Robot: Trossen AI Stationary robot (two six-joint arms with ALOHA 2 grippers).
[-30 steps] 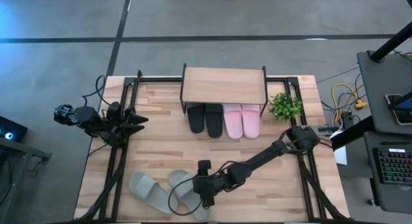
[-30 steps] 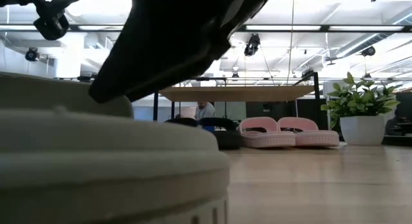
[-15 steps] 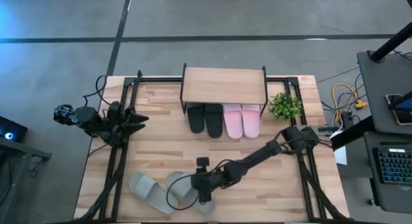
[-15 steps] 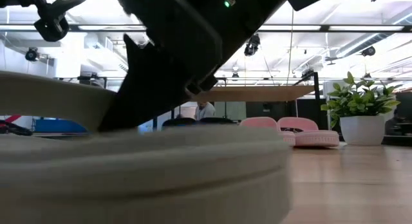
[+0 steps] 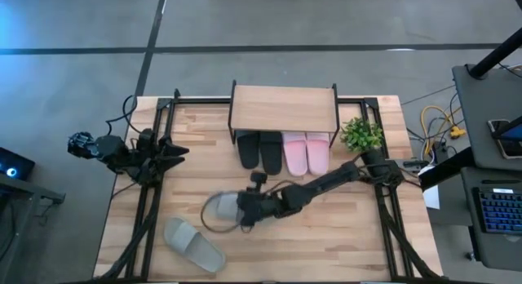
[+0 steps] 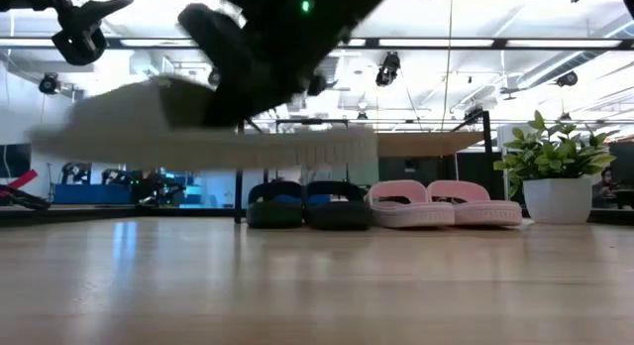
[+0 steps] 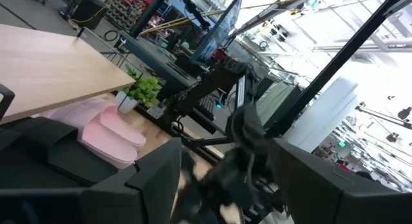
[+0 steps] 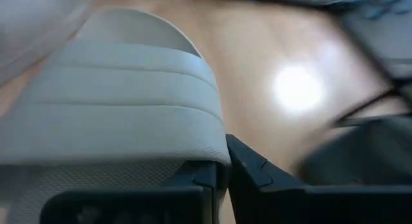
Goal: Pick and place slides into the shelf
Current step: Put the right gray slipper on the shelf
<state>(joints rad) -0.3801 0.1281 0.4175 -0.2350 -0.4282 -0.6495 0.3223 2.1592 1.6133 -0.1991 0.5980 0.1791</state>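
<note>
The wooden counter (image 5: pixel 342 235) carries the shelf (image 5: pixel 283 110), 2 black slides (image 5: pixel 259 150), 2 pink slides (image 5: pixel 306 153), 1 grey-green slide (image 5: pixel 193 244) and a potted plant (image 5: pixel 361 135).

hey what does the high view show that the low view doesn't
Only the high view shows the second grey-green slide lying near the table's front edge, and the left claw waiting at the table's left edge. Only the low view shows the carried grey-green slide hanging clear above the tabletop. Both show the right claw shut on it, the shelf, and the black slides and pink slides beneath.
</note>
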